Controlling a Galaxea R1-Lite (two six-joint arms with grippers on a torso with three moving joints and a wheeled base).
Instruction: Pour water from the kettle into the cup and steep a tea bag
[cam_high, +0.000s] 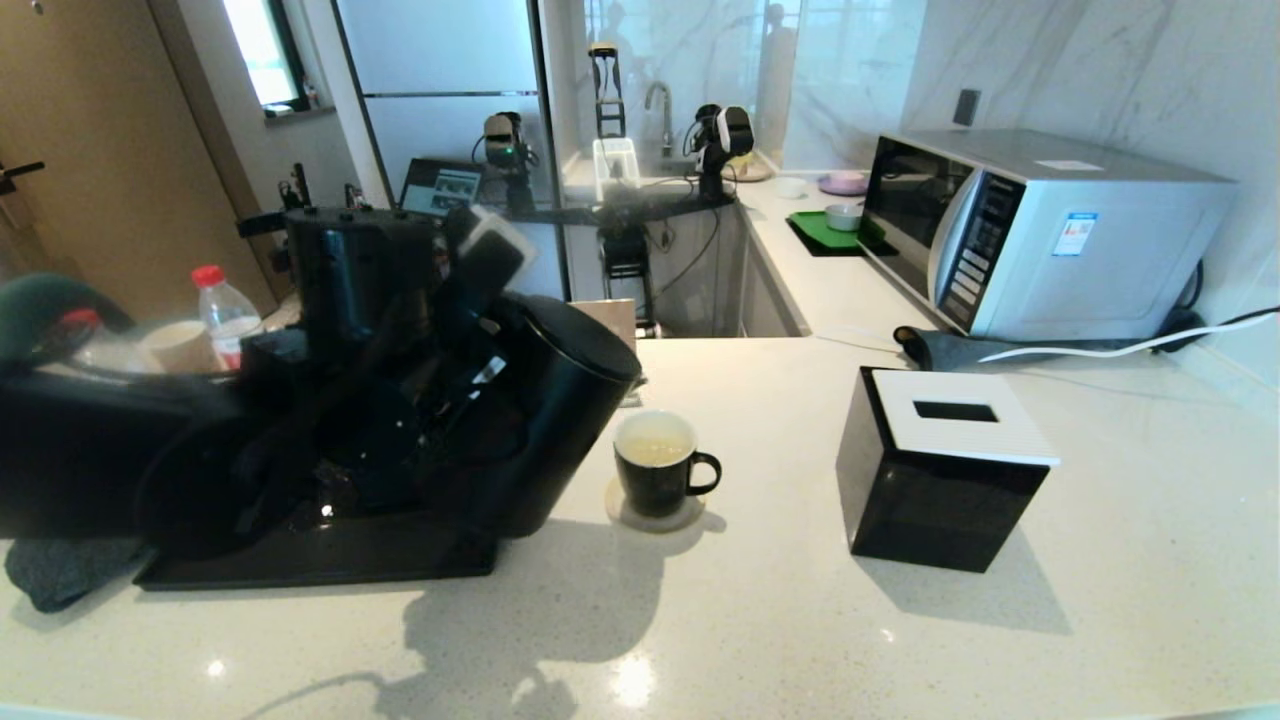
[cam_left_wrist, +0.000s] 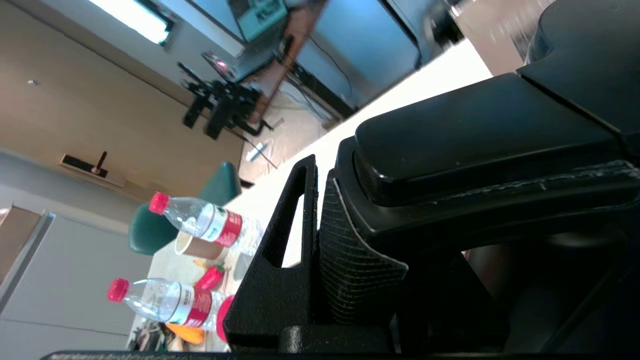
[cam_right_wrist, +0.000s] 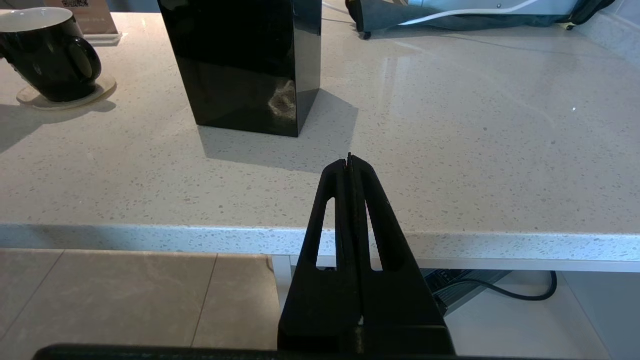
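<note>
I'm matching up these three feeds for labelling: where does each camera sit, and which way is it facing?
Head: high, looking down at the counter; left arm tilts the kettle toward the cup.
Left wrist: behind the left gripper, clamped on the kettle's handle.
Right wrist: below counter edge; right gripper closed, empty.
Shared: cup and tissue box.

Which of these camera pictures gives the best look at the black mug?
The head view: the cup shows whole, cream inside, handle and the coaster beneath, with the tilted kettle beside it. The right wrist view catches it partly at the picture's edge. The left wrist view misses it.
</note>
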